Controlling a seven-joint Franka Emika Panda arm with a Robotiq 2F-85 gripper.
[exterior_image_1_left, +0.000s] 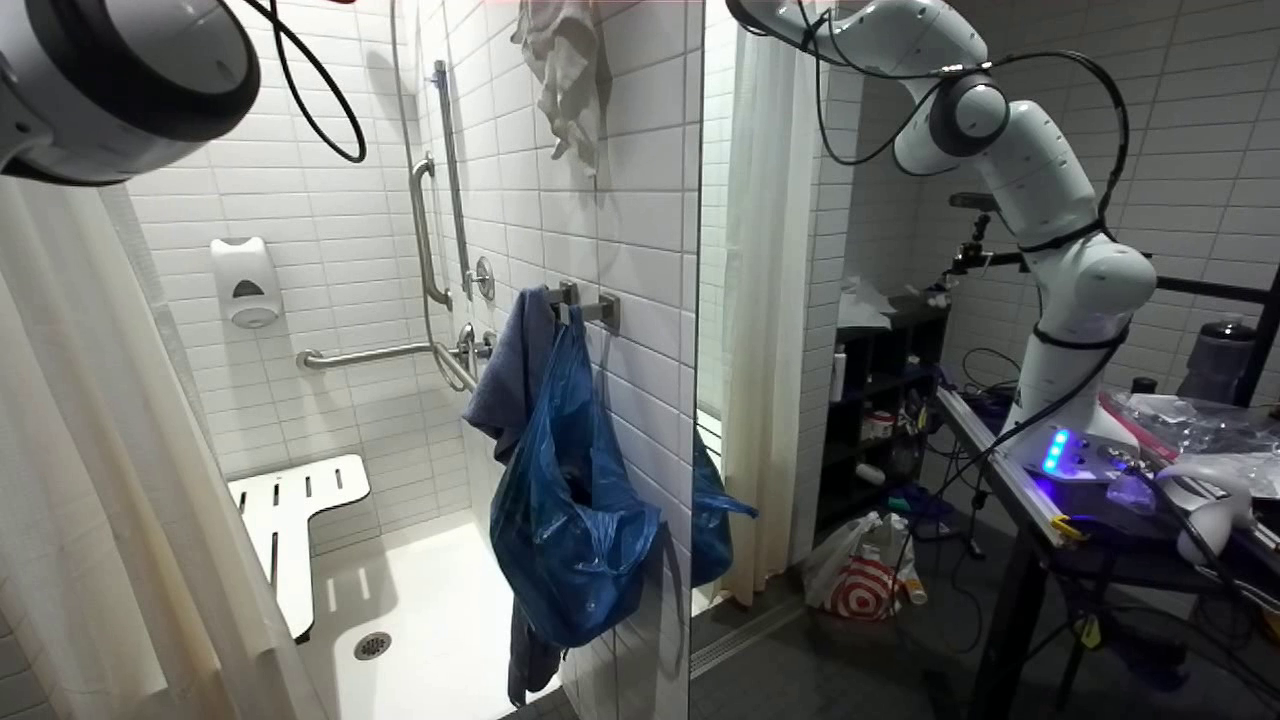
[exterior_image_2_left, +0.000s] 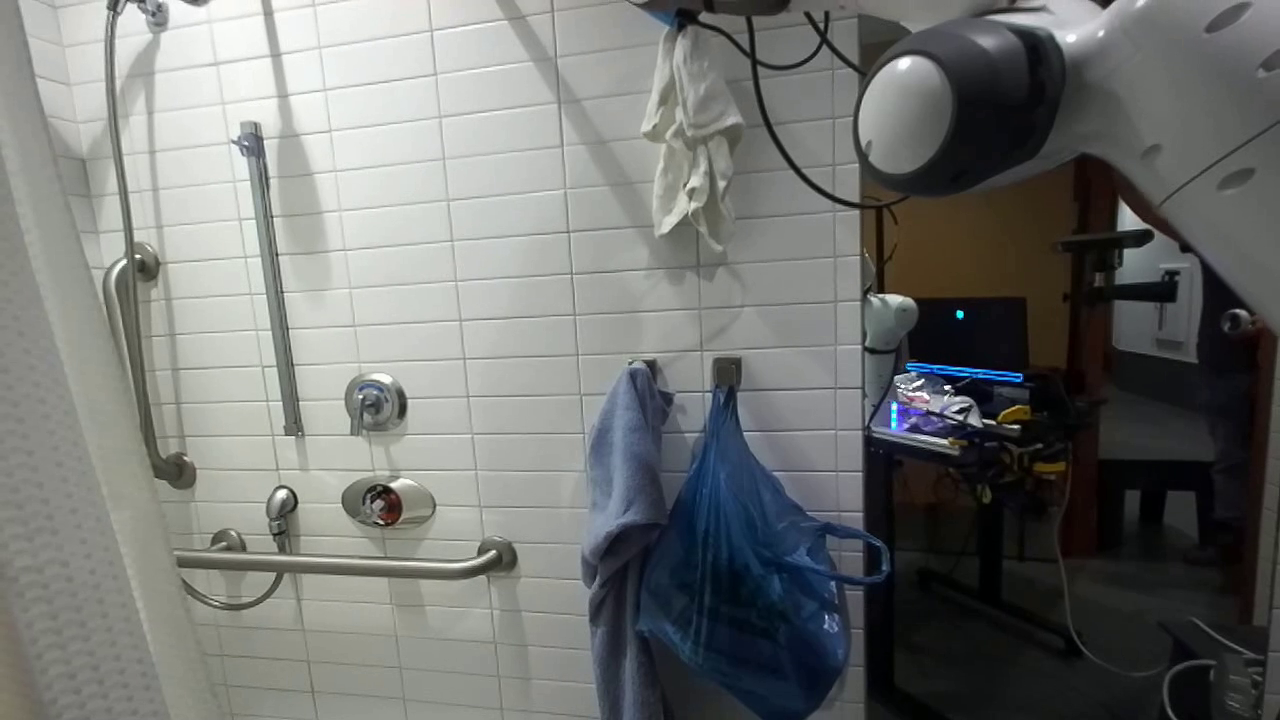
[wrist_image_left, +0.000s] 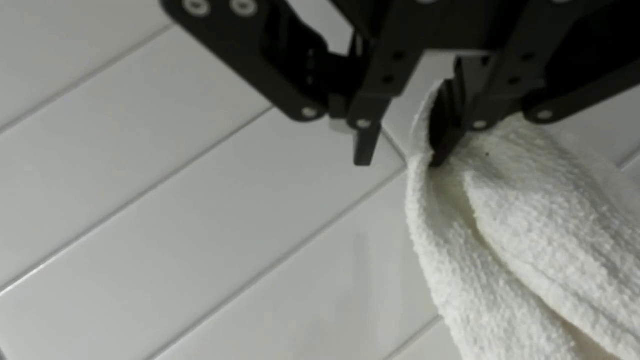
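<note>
In the wrist view my gripper (wrist_image_left: 401, 165) comes in from the top with its fingers standing apart. A white terry cloth (wrist_image_left: 525, 215) rises between them as a thin fold, lying along the right-hand finger; bare gap separates it from the left-hand finger (wrist_image_left: 367, 145). More of it bulges beyond the right-hand finger. Both exterior views show the white cloth (exterior_image_1_left: 568, 80) hanging in front of the tiled wall, and there the cloth (exterior_image_2_left: 692, 130) reaches up almost to the frame's top. What bears its weight cannot be made out. The gripper is largely cut off in those views.
Below the cloth, wall hooks (exterior_image_2_left: 727, 371) carry a grey-blue towel (exterior_image_2_left: 628, 480) and a blue plastic bag (exterior_image_2_left: 750, 590). Steel grab bars (exterior_image_2_left: 340, 565) and a shower valve (exterior_image_2_left: 375, 402) line the wall. A curtain (exterior_image_1_left: 110, 430) hangs at the left; a mirror (exterior_image_1_left: 770, 300) adjoins the tiles.
</note>
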